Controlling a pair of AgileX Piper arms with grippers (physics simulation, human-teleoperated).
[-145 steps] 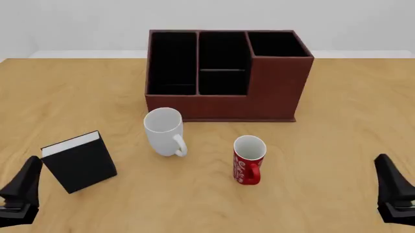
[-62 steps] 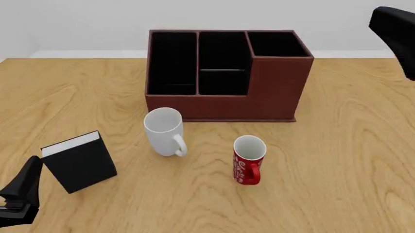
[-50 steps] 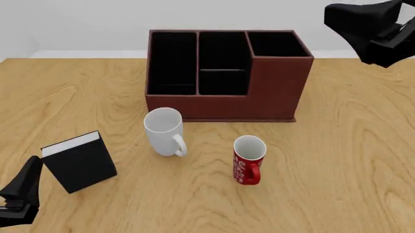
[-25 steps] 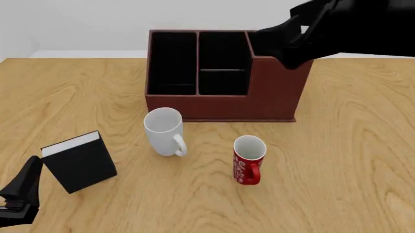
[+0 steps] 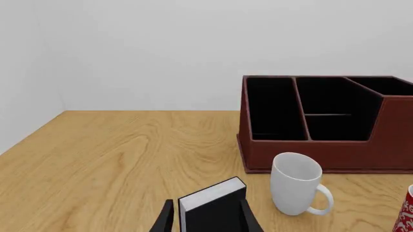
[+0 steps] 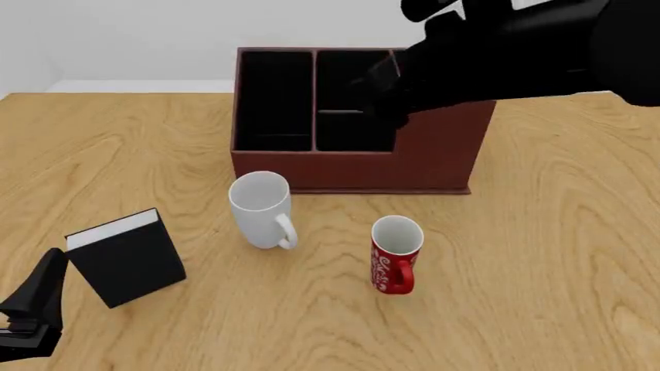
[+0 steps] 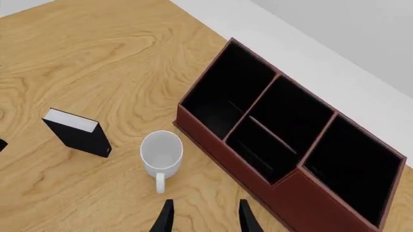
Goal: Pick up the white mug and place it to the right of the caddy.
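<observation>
The white mug (image 6: 262, 209) is seen upright left of centre, just before the caddy (image 6: 356, 120), the right gripper (image 7: 203, 217) is held open and empty above, and the red mug (image 6: 396, 253) could be clipped.

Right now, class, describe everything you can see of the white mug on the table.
The white mug is plain, glossy and cylindrical, like glazed ceramic, with a loop handle and no markings. It stands upright and empty on the wooden table, just in front of the caddy without touching it. Its handle points toward the arms' side. Nothing grips or touches it; the black book and red mug stand apart.
</observation>
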